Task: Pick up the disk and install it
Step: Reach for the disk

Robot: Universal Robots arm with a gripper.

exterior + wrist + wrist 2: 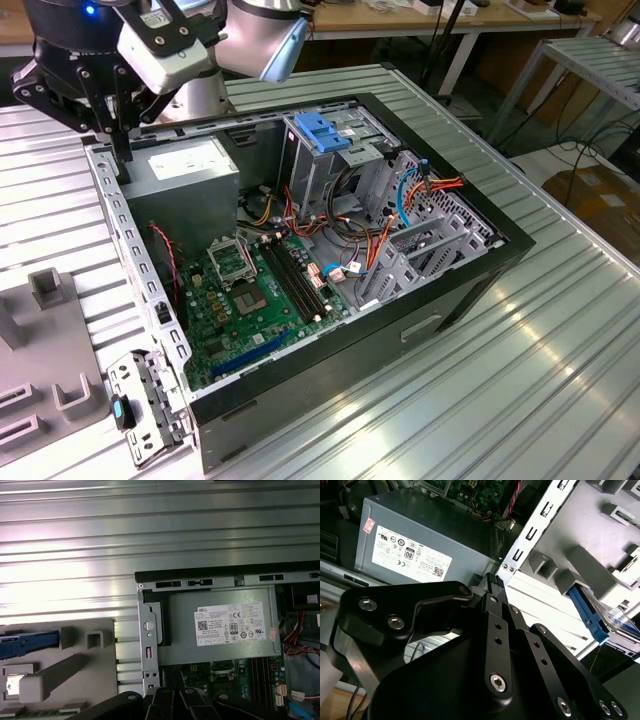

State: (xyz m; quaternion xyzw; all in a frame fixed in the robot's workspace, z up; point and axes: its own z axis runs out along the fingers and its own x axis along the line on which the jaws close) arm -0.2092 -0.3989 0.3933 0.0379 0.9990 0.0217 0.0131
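The disk lies in the grey fixture beside the computer case. Its blue side rail (30, 642) shows in the first wrist view, and the rail (587, 611) shows again in the second wrist view, with a bit of metal body next to it. My gripper (120, 150) hangs over the case's rear corner, in the exterior view's upper left, beside the power supply (185, 165). In the second wrist view its black fingertips (492, 581) are pressed together with nothing between them. The gripper is well apart from the disk.
The open case (470, 290) holds a motherboard (260, 290), cables and a metal cage with a blue handle (325, 130). The grey power-supply box (225, 625) sits in the rear corner. The slotted grey fixture (40, 340) lies on the ribbed aluminium table (540, 390).
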